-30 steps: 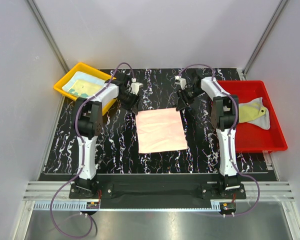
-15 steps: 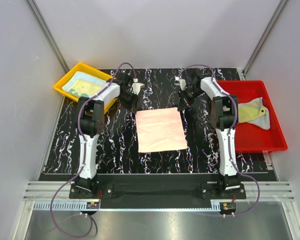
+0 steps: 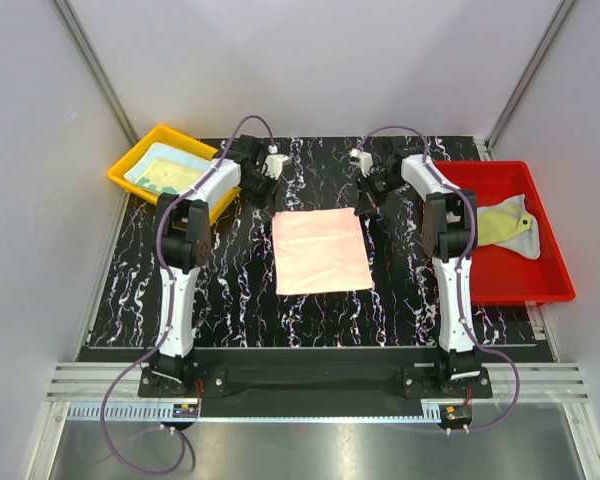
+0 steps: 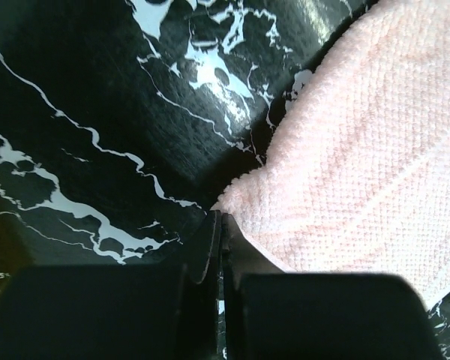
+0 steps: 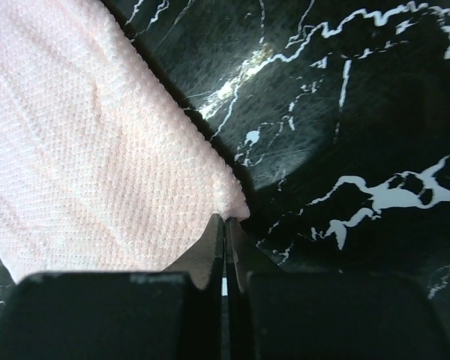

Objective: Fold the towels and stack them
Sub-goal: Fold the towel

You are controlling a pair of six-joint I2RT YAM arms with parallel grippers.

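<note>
A pink towel lies spread flat in the middle of the black marbled table. My left gripper is at its far left corner and my right gripper at its far right corner. In the left wrist view the left gripper is shut, with the corner of the pink towel pinched at the tips. The right wrist view shows the right gripper shut on the puckered corner of the pink towel. Two other towels lie in the trays.
A yellow tray at the far left holds a pale blue and yellow towel. A red tray at the right holds a pale yellow towel. Grey walls enclose the table on three sides.
Both grippers have gone from partly open to shut at the towel's far corners. Both wrists have moved slightly toward the far side, and the towel's far edge has shifted with them.
</note>
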